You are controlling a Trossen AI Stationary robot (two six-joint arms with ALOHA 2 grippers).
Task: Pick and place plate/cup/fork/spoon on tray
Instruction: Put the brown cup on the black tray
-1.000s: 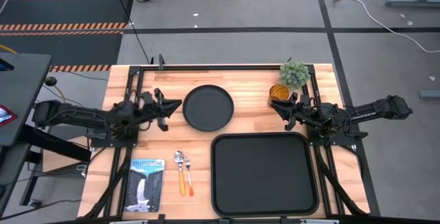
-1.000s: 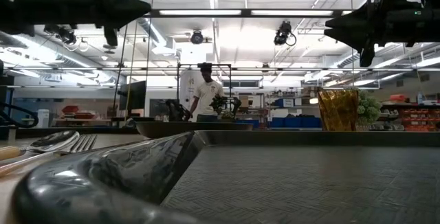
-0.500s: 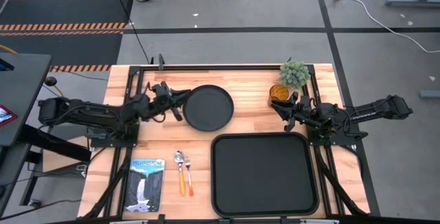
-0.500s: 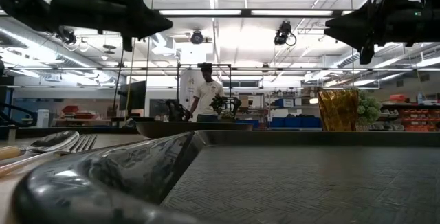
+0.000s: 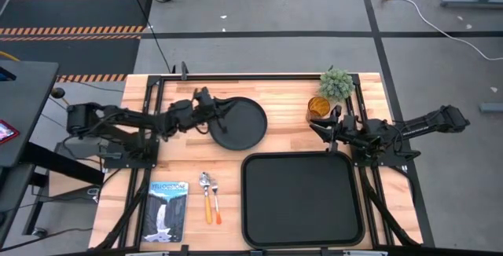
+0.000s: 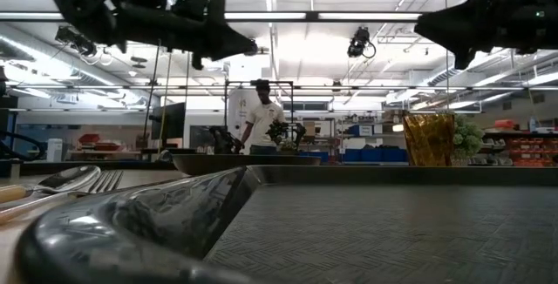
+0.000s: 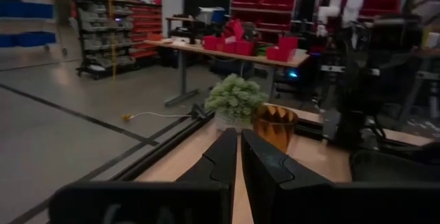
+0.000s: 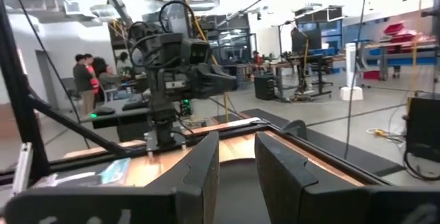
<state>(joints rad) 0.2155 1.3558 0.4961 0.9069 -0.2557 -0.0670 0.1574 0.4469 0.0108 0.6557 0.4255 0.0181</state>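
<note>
Plate [image 5: 238, 122] behind tray [image 5: 302, 199], cup [image 5: 317, 106] beside plant [image 5: 336, 84], fork [image 5: 215, 203] seemingly right of spoon [image 5: 206, 195]

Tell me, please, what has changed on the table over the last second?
The left gripper has reached across the table toward the plate and is now over its near rim, holding nothing. The right gripper has barely moved beside the cup. Plate, cup, fork, spoon and tray stayed put.

Pale wooden table [image 5: 283, 91], smooth planks. Matte black plate [image 5: 240, 122]; tray [image 5: 302, 201] black with a textured floor and glossy rim. Translucent amber cup [image 5: 317, 105]. Fork [image 5: 216, 205] and spoon [image 5: 206, 193]: shiny metal, orange plastic handles. Glossy paper booklet [image 5: 168, 210].
</note>
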